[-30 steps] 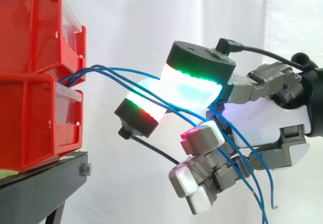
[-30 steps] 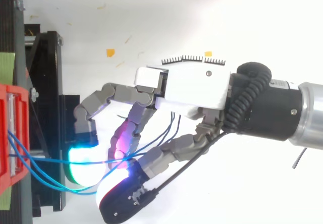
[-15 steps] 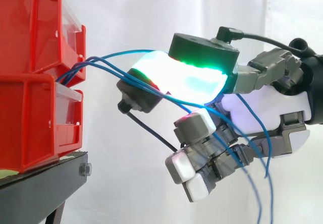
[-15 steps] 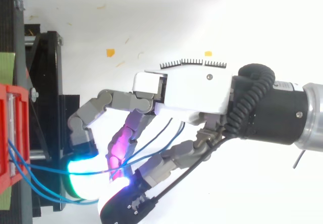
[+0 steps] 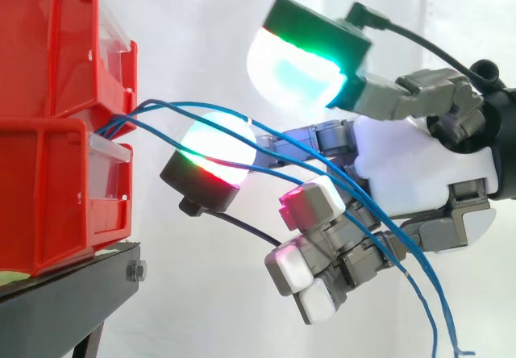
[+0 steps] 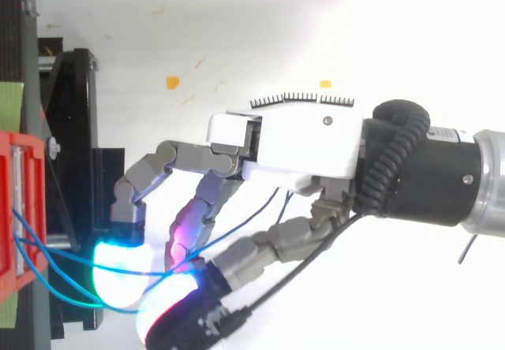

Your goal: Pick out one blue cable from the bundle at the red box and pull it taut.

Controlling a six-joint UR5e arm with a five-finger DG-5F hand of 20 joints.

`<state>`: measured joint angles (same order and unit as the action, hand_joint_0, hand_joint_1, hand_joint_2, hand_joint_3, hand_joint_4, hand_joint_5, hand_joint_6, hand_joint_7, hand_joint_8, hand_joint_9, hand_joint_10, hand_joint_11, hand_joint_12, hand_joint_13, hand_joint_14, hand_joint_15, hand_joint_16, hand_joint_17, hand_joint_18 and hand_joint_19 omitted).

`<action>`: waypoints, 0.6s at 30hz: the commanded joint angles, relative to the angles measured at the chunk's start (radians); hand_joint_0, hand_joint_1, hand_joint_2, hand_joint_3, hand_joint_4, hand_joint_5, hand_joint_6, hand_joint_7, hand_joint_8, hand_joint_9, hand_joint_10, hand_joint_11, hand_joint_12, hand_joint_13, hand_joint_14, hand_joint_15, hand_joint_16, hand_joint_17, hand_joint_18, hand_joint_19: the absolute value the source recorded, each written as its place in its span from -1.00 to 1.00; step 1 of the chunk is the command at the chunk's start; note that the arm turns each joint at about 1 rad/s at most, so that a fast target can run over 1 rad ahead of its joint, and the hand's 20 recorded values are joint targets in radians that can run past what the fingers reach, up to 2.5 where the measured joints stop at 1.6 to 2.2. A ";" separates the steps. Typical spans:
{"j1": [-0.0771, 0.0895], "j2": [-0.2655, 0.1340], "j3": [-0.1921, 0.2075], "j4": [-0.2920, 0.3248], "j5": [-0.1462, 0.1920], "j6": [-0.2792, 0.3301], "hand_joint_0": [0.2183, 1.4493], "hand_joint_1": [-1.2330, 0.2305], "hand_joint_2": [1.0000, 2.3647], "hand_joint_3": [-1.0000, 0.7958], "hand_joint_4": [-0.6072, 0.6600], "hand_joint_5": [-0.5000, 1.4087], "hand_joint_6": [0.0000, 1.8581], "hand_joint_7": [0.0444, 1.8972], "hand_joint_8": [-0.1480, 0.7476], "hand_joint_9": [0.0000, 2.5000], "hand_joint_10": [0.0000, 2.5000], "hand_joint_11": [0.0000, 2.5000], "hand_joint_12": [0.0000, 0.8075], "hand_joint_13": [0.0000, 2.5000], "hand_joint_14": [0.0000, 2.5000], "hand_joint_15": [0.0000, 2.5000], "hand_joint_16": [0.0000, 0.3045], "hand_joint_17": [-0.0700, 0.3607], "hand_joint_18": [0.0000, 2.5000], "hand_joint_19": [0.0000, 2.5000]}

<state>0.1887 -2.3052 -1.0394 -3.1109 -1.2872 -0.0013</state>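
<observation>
Hand (image 5: pixel 419 164) of grey links and white palm hangs just off the open fronts of the stacked red plastic bins (image 5: pixel 48 189), clear of them. Its pinch is parted: the large pad glowing green and cyan (image 5: pixel 302 64) is raised high, well apart from the large pad glowing white and red (image 5: pixel 214 152), which lies nearest the bins. The smaller white-tipped fingers (image 5: pixel 310 205) curl under the palm.

The thin blue cables (image 5: pixel 121 121) come out of the bins where the upper one meets the lower. They arc over the white-and-red pad, touching it, then pass between the parted pads and across the curled fingers. Beyond the hand they sag in loose curves, their ends hanging free on the side away from the bins. Whether the curled fingers press any cable cannot be told.

The bins sit on a black stand (image 5: pixel 64 301) before a white curtain (image 5: pixel 201 19).
</observation>
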 commanded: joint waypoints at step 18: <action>0.000 0.000 0.001 -0.002 0.000 0.000 -0.39 -0.12 -0.98 -0.25 -0.09 -0.59 -0.09 -0.08 -0.02 0.01 -0.97 -0.32 -0.07 -0.26 -0.98 -0.48 -0.67 -0.15 -0.44 -0.46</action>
<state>0.1887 -2.3054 -1.0388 -3.1118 -1.2864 -0.0013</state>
